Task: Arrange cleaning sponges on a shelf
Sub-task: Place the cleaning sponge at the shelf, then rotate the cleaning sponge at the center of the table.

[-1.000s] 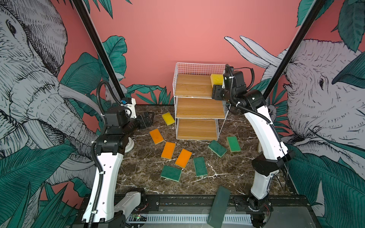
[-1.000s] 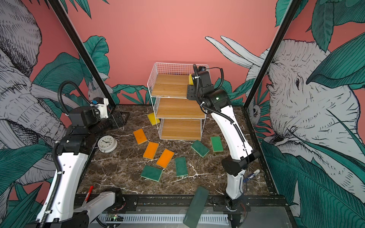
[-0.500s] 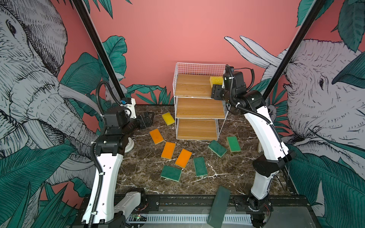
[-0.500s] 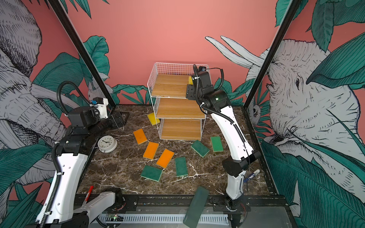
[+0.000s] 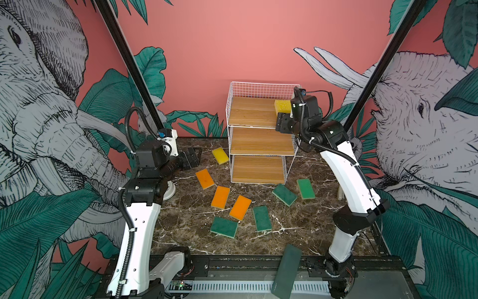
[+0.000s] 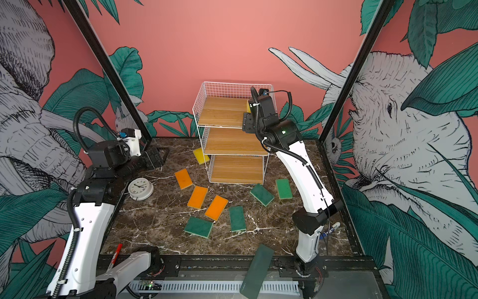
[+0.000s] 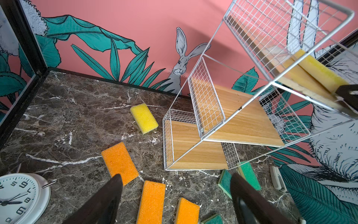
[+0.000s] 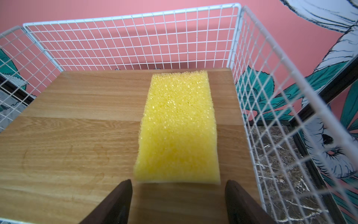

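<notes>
Right claw widened; sponge near shelf edge.

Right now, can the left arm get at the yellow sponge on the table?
Probably yes. The left gripper is open and points toward the yellow sponge, with bare table between them; the shelf stands close beside it.

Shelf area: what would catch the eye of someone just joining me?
A yellow sponge lies flat on the top board of the shelf, next to a side grid wall, with the right gripper open just short of it. Eight more lie loose on the table in front of and beside the shelf: three orange sponges, four green sponges and a second yellow sponge.
</notes>
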